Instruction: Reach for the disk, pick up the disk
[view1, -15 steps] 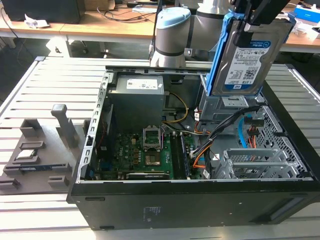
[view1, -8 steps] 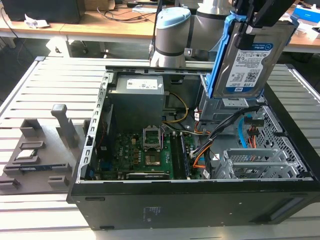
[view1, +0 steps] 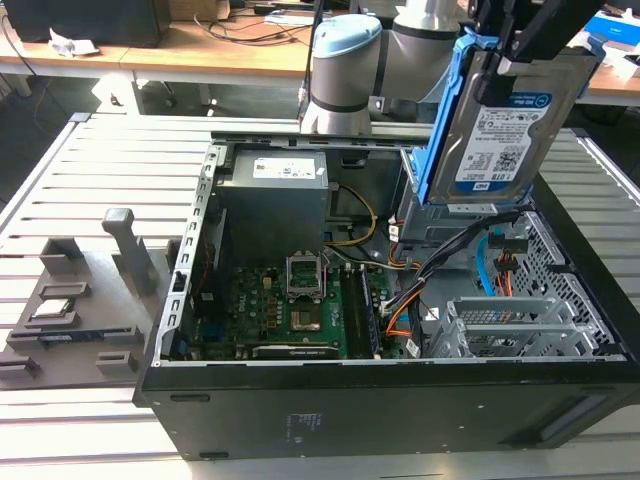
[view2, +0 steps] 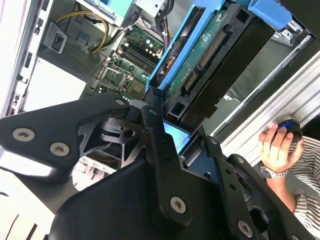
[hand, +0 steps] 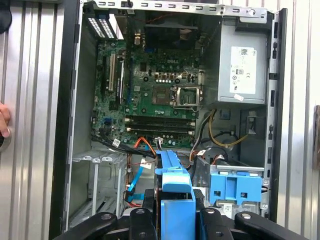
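Blue-framed and silver, the disk (view1: 505, 125) hangs tilted in the air above the open computer case (view1: 380, 400), label facing the exterior view. The tool (view2: 172, 132) pinches it by one end, black fingers (view2: 160, 150) pressed against the blue frame. A person's hand (view2: 277, 145) rests beside the slatted surface (view1: 90, 180).

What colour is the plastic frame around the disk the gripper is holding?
Blue, running along the edges of the silver disk; it shows best in the exterior view, and both wrist views show it between the gripper fingers.
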